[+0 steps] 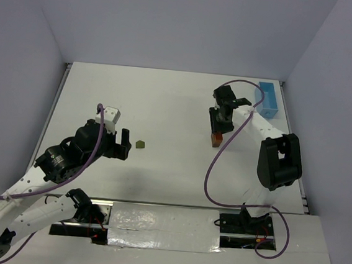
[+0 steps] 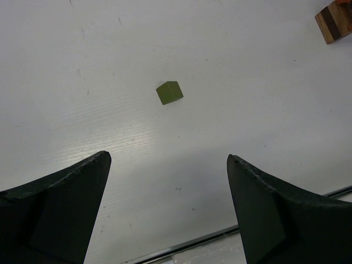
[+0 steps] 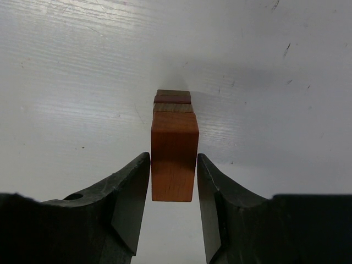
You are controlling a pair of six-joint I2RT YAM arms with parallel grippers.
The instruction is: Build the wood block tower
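at the tower (image 1: 215, 139), we note right gripper (image 3: 174, 157) narrow around orange top block (image 3: 174, 179), grip uncertain; left gripper (image 2: 169, 159) wide, near green block (image 2: 169, 92).

Tower (image 1: 215, 139): small upright stack, right of centre. Orange-red block (image 3: 174, 159) on top, squared with stack. Under it tan, dark red and darker layers; lowest colour unclear. Left wrist view shows tan and dark brown stripes. Green block (image 2: 169, 92): small olive cube, flat on one face, alone, well left of tower.
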